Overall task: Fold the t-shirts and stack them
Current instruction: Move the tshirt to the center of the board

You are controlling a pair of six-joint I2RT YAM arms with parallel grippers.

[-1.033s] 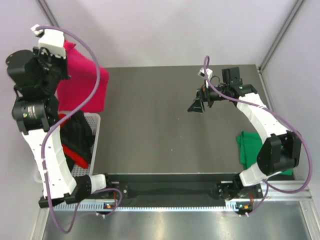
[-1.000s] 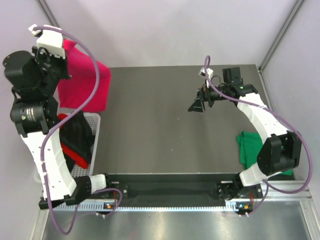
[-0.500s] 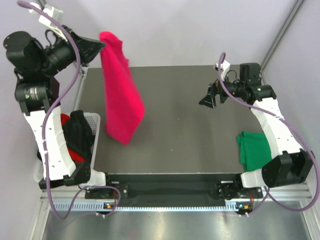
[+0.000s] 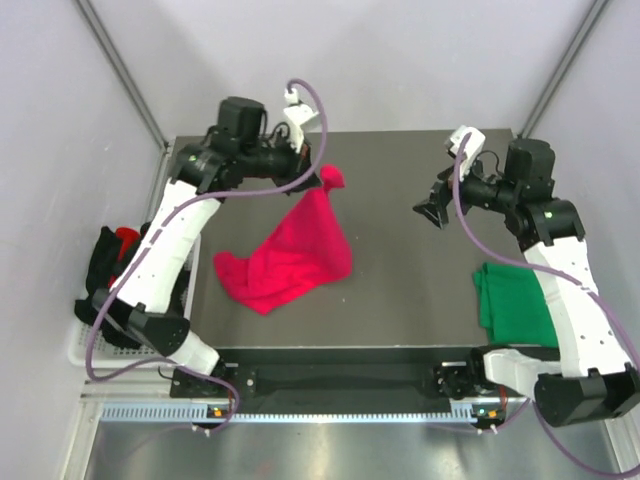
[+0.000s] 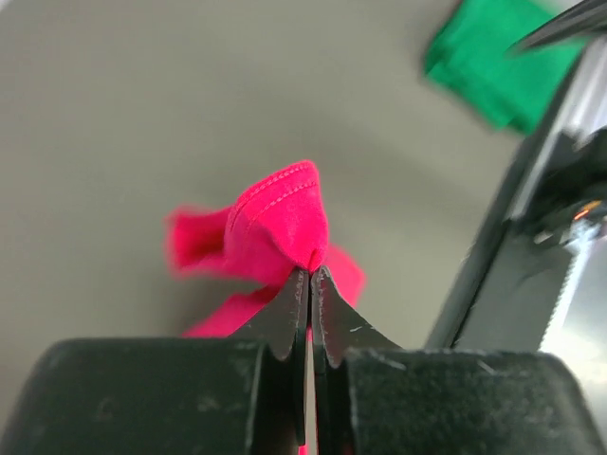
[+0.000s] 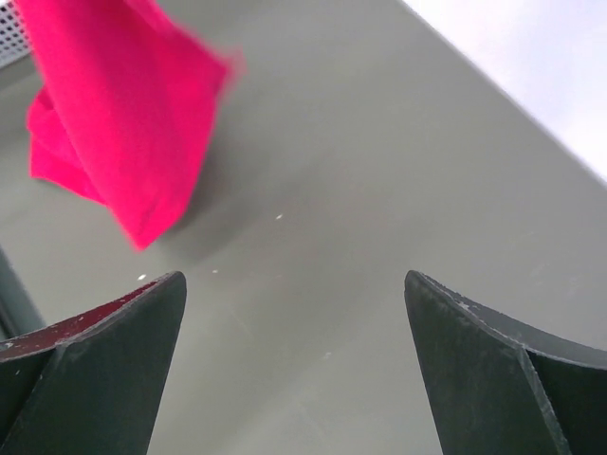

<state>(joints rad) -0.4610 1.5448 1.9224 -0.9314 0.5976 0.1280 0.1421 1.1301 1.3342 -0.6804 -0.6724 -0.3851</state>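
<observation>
My left gripper [image 4: 318, 176] is shut on a corner of the crimson-pink t-shirt [image 4: 290, 255]. The shirt hangs from it and its lower part rests crumpled on the dark table at centre left. In the left wrist view the pinched hem [image 5: 283, 220] sticks out past the closed jaws. My right gripper [image 4: 430, 212] is open and empty above the table's right half, and the pink shirt [image 6: 119, 123] shows at the upper left of its view. A folded dark green t-shirt [image 4: 520, 305] lies at the table's right edge. Black and red t-shirts [image 4: 108, 262] lie in the basket at the left.
A white basket [image 4: 90, 345] stands off the table's left edge. The dark table [image 4: 400, 290] lies bare between the pink shirt and the green one. Grey walls and corner posts close in the back and sides.
My left arm has swung the pink shirt from above the basket out over the table, and its lower part now lies on the surface. My right gripper has drifted slightly right.
</observation>
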